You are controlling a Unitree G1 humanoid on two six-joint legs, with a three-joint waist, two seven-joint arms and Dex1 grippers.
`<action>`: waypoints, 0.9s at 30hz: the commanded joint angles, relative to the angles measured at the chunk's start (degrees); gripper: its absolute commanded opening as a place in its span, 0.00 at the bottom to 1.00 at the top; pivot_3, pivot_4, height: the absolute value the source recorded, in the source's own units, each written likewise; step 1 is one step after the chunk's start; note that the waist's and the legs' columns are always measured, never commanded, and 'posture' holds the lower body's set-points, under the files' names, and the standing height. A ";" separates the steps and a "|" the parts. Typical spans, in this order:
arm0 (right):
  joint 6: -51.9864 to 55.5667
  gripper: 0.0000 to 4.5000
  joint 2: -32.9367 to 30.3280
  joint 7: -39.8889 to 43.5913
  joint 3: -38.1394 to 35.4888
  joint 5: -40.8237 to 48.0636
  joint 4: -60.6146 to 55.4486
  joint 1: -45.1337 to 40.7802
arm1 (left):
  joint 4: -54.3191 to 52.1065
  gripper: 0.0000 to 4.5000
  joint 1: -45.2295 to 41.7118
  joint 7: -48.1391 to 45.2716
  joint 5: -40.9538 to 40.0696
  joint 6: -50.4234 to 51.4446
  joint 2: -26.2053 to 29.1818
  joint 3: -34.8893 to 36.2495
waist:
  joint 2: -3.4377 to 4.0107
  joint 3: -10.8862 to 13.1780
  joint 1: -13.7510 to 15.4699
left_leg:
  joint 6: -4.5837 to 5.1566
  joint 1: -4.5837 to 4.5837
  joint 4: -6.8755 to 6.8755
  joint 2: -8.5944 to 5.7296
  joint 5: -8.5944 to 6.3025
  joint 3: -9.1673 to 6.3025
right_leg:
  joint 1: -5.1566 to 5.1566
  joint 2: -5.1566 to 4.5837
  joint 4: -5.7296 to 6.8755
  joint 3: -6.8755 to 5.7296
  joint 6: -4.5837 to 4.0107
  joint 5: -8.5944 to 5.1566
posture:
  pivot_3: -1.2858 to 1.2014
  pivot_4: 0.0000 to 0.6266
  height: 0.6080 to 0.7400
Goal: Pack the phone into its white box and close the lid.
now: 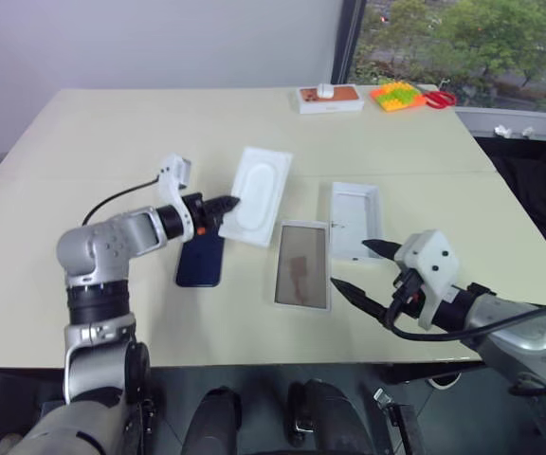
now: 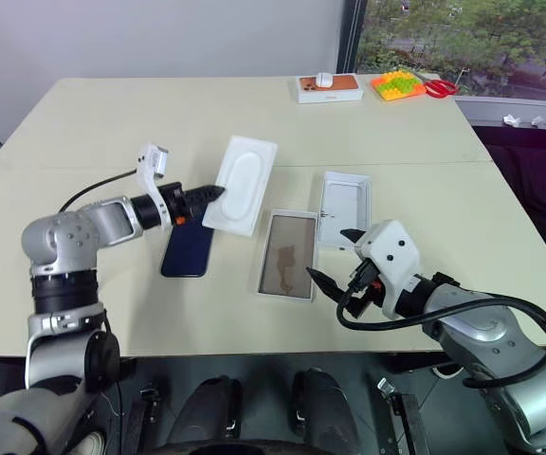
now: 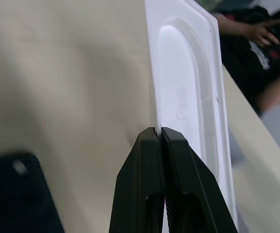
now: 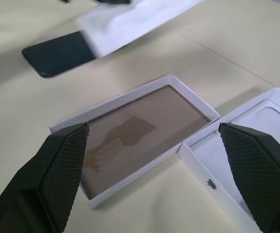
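Note:
The dark navy phone [image 1: 200,261] lies flat on the table. My left gripper [image 1: 230,203] is shut on the near edge of a white insert tray [image 1: 257,194] with an oval recess, which it holds tilted above the table beside the phone. In the left wrist view the fingertips [image 3: 152,138] pinch the insert's rim [image 3: 183,82]. The white box [image 1: 302,265], tan inside and empty, sits right of the phone. The lid [image 1: 354,220] lies inside-up beside it. My right gripper [image 1: 349,263] hovers open by the box's near right corner, holding nothing.
An orange-topped white box [image 1: 330,97], a colourful block toy [image 1: 396,95] and red scissors [image 1: 439,98] sit at the table's far edge. A person's arm [image 3: 247,43] is off to the right beyond the table.

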 commanded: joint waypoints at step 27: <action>-3.39 1.00 -3.86 6.47 -5.63 -1.97 1.79 2.75 | -14.12 0.01 5.26 38.39 -11.13 17.91 -21.58 -1.13 | -0.12 0.06 0.48 | 0.05 -0.09 0.34 -0.04 -0.04 -0.06 | 0.11 0.08 0.00 -0.01 0.01 0.06 | 0.52 0.24 1.00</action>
